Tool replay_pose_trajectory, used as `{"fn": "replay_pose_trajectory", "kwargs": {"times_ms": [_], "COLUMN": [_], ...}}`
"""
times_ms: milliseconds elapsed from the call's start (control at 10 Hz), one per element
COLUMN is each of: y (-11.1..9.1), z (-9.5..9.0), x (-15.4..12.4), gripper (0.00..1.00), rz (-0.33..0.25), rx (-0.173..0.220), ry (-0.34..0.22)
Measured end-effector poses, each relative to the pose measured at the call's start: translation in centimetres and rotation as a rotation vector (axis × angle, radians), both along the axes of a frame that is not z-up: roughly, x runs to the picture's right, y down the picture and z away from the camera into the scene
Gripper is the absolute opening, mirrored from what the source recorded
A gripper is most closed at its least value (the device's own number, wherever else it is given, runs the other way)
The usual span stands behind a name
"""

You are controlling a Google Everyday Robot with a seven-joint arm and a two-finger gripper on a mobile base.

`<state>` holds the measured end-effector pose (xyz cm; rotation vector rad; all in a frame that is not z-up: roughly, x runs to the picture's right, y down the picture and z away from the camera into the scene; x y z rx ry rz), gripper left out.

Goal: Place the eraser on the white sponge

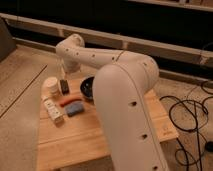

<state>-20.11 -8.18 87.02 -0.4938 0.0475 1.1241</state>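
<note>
Hanging beside the white cylinder [51,85], the hand [71,75] shows no clear state. The arm [125,100] half covers the black bowl [86,88], contents unseen.

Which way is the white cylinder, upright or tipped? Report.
Upright: the white cylinder stands on end on the table, round top up. The gripper hangs beside it, at a small dark object.

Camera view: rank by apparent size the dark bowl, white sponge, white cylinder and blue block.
1. dark bowl, partly behind the arm
2. white sponge
3. white cylinder and blue block: look alike, unranked
The pincer hangs between cylinder and bowl.
</note>
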Motion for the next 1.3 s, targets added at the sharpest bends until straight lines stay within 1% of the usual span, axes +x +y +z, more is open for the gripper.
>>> {"fn": "replay_pose_trajectory", "kwargs": {"times_ms": [100, 200, 300, 900, 1000, 1300], "y": [0.1, 0.5, 0.4, 0.5, 0.5, 1.6], "z": [1.3, 2.2, 2.6, 2.6, 2.7, 4.5], "x": [-0.6, -1.6, -1.6, -1.5, -1.5, -1.1], "gripper": [0.75, 0.78, 0.78, 0.78, 0.78, 0.78], "rz": [-0.001, -0.006, -0.009, -0.008, -0.012, -0.036], "rx": [-0.022, -0.042, -0.044, -0.045, -0.047, -0.093], "ry": [-0.013, -0.03, -0.031, -0.03, -0.026, 0.046]}}
